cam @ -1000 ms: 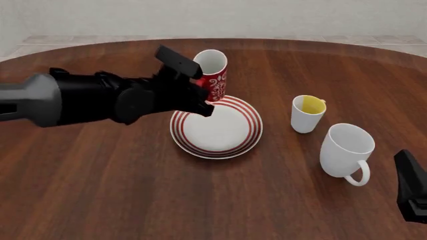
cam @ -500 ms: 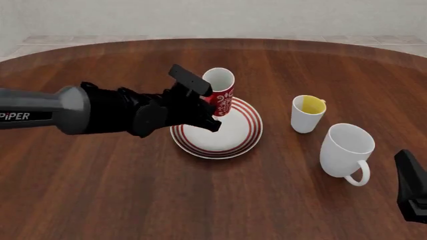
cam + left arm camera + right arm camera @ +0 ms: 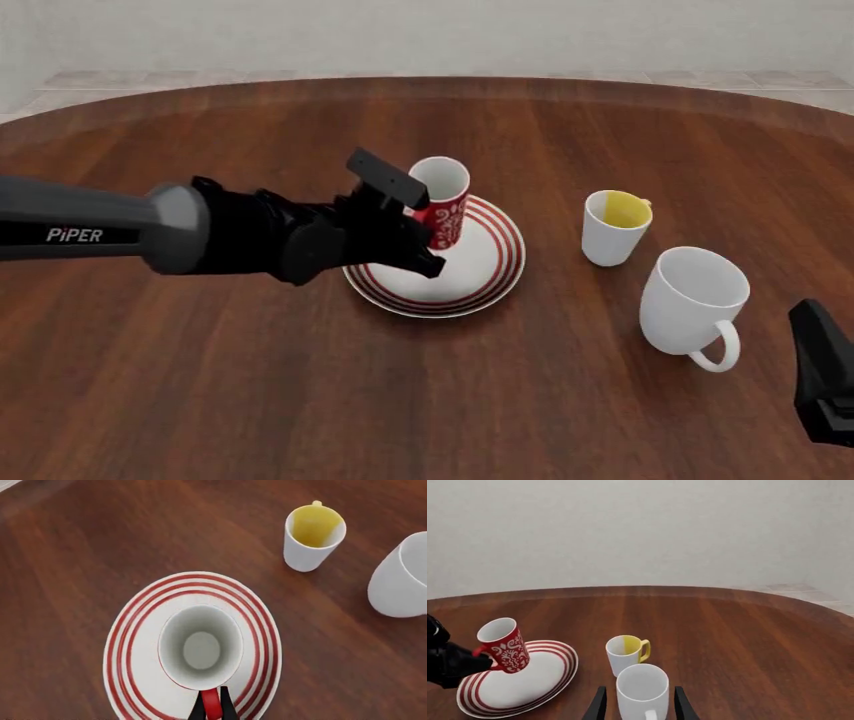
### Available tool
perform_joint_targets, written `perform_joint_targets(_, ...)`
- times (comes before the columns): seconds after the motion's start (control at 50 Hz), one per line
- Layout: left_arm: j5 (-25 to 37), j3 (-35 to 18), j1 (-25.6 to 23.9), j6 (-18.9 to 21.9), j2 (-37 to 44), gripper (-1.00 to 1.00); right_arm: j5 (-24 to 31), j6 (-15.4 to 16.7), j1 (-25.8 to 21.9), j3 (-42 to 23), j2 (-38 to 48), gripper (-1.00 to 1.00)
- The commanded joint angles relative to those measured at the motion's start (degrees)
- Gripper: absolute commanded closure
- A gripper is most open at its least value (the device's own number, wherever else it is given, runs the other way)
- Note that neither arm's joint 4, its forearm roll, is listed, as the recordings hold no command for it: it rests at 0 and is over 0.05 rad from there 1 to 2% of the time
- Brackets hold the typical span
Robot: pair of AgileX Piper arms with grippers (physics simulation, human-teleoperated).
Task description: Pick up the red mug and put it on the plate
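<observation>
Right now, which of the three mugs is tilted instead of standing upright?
The red mug, held by its handle in the left gripper over the plate. The yellow-lined cup and white mug stand upright.

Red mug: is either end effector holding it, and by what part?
Yes: the left end effector grips the red mug by its handle; the right holds nothing.

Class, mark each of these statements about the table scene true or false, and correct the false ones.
1. The left gripper grips the red mug by its handle. True.
2. The red mug is over the plate. True.
3. The small cup with yellow inside lies on its side. False: it stands upright.
4. The right gripper is shut on the large white mug. False: its fingers are spread either side of that mug, open.
5. The red mug holds liquid. False: its white inside shows empty.
</observation>
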State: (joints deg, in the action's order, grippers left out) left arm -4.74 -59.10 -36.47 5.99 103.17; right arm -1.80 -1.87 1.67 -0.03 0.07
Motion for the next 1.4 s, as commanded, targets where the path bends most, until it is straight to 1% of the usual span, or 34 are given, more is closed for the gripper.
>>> perform_joint_targets(0.02, 0.4, -0.8, 0.0, -0.6, 1.4, 1.00, 0.0, 0.0, 0.0, 0.0, 0.0, -1.00)
perform_joint_targets(0.68, -0.5, -0.3, 0.2, -0.3, 3.3, 1.00, 0.0, 0.0, -0.1, 0.0, 0.0, -1.00)
perform_joint_targets(1.4, -1.5, -1.0, 0.0, -0.3, 6.6, 1.00, 0.2, 0.0, 0.1, 0.0, 0.0, -1.00)
